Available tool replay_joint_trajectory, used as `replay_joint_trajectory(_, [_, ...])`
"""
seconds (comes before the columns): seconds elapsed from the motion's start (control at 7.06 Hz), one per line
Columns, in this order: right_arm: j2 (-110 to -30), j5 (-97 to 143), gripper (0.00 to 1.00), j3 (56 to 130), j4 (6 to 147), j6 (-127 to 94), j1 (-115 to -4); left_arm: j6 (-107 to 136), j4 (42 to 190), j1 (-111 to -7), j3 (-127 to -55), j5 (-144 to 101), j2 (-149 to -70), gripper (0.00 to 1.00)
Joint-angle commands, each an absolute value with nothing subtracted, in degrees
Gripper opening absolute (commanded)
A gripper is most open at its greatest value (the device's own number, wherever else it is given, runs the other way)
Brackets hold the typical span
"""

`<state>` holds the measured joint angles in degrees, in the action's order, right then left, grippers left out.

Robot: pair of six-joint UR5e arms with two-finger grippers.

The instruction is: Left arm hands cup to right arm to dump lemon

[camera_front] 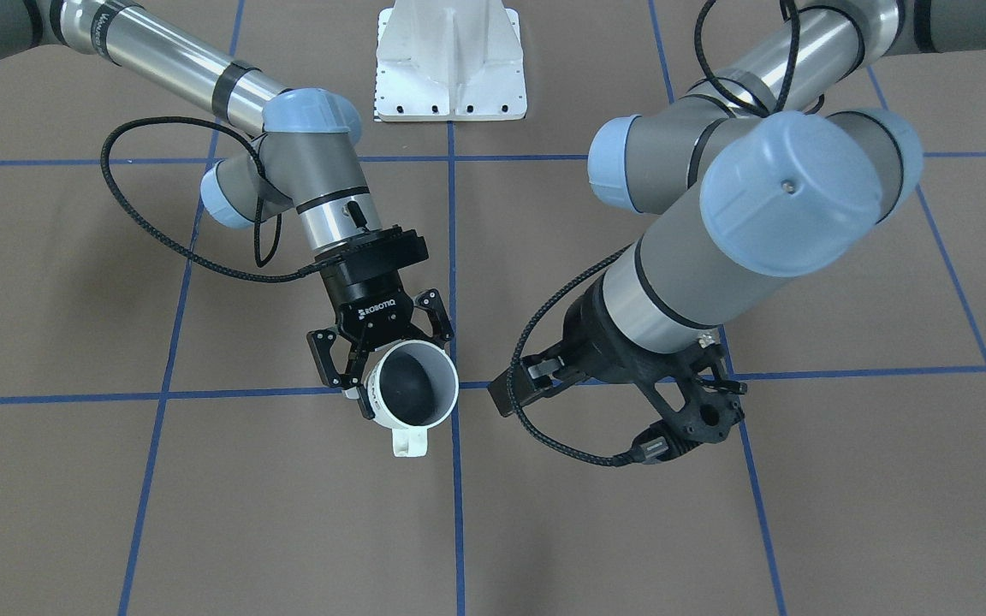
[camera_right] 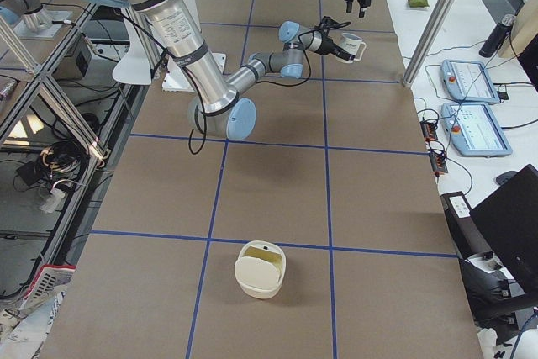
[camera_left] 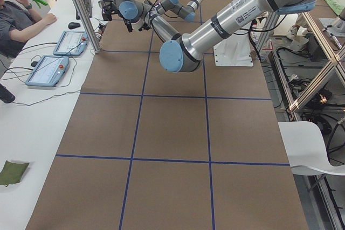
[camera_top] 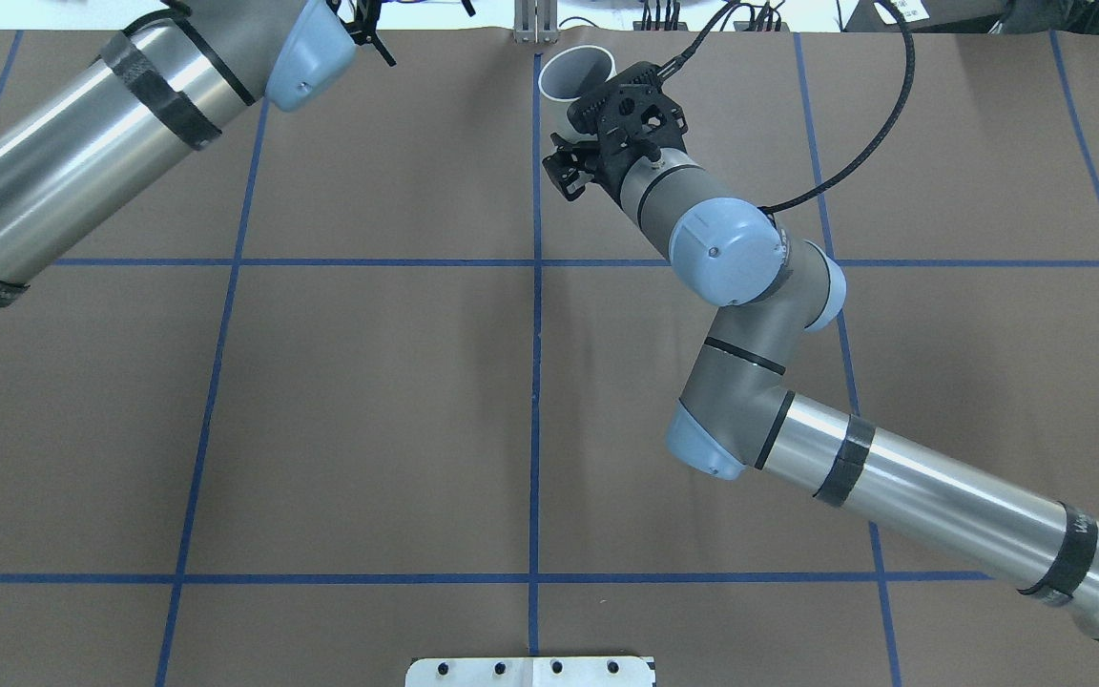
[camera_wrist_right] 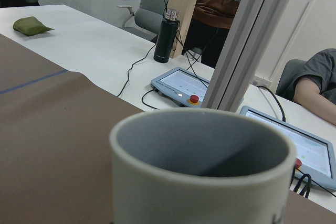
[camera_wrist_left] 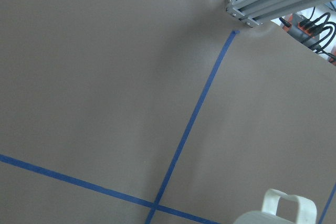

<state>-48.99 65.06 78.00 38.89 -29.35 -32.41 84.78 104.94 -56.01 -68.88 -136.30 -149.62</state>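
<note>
1. Pinching the cup (camera_front: 424, 402), right gripper (camera_front: 403, 372) holds it above the table (camera_front: 202, 513) in front view; left gripper (camera_front: 527, 385) near, apart from it, jaws wide open; handover looks done.
2. Overhead: cup near far table edge, right jaws clamped on it.
3. Right wrist: no lemon visible inside; whether dumped, cannot tell.

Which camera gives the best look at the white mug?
Front-facing: the mug mouth, handle and right end effector grip show. Overhead shows rim only; right wrist, rim and inside; left wrist, handle; exterior right, tiny.

Cup (camera_front: 414, 385): smooth glazed white ceramic. Right arm (camera_front: 168, 60): shiny brushed metal tube. Table (camera_front: 56, 282): matt brown paper.
</note>
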Motion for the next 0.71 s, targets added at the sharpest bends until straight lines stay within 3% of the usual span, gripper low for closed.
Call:
replay_joint_trajectory(0.0, [-48.43,63.46,0.48,77.96,39.99,-26.30,-31.64,88.94,108.02,-53.71,-69.08,-136.49,-149.76,1.00])
replay_joint_trajectory(0.28, [-48.34,62.75,0.48,78.22,39.99,-25.31,-31.55,89.30,109.93,-52.83,-69.08,-136.41,-149.77,0.96])
replay_joint_trajectory(0.57, [-48.08,62.58,0.48,78.83,39.99,-24.79,-31.55,89.30,110.04,-52.74,-69.08,-136.41,-149.76,0.58])
